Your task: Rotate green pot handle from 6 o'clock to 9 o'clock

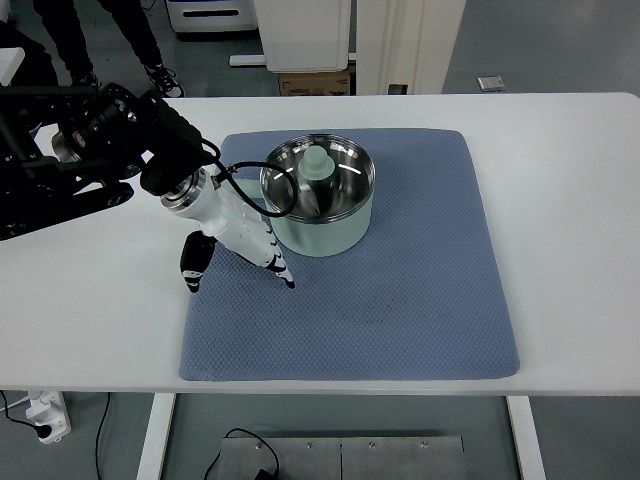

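Looking down from the top view, I see the green pot point(318, 195) sitting on the upper middle of the blue mat point(400, 300), which lies on the white bench point(560, 160). Its steel inside holds a pale green knobbed piece point(317, 165), standing near the centre. My left hand point(240, 245) reaches in from the left, just beside the pot's lower-left wall, fingers point(282, 272) pointing down toward the mat, loosely spread and holding nothing. I cannot make out the pot's handle.
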You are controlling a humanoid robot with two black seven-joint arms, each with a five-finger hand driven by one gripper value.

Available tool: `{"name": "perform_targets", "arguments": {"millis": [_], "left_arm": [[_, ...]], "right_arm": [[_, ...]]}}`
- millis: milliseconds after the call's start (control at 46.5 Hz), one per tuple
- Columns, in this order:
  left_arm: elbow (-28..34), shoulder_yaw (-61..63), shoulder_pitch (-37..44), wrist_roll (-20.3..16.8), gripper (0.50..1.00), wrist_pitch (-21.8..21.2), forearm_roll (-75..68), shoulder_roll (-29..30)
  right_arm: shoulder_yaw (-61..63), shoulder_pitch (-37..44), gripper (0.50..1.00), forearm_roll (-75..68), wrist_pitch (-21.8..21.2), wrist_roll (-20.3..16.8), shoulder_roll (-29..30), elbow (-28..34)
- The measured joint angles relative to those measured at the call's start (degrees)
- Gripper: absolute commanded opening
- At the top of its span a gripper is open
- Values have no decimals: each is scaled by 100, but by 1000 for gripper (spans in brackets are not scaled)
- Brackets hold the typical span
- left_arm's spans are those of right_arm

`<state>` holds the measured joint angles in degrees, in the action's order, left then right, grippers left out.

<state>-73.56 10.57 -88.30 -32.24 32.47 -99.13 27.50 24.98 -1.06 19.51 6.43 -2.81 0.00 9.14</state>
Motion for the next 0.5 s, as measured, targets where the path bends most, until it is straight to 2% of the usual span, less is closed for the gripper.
{"name": "perform_targets", "arguments": {"millis": [323,495], "left_arm": [[-50,-621,119,88,1000,4,2715,-45],[344,-861,264,339,1000,-177,4375,-69]], "right_arm": [[-1,0,1000,0,-1,0,0,0],[0,1,1000,0,-1,0,0,0]]}}
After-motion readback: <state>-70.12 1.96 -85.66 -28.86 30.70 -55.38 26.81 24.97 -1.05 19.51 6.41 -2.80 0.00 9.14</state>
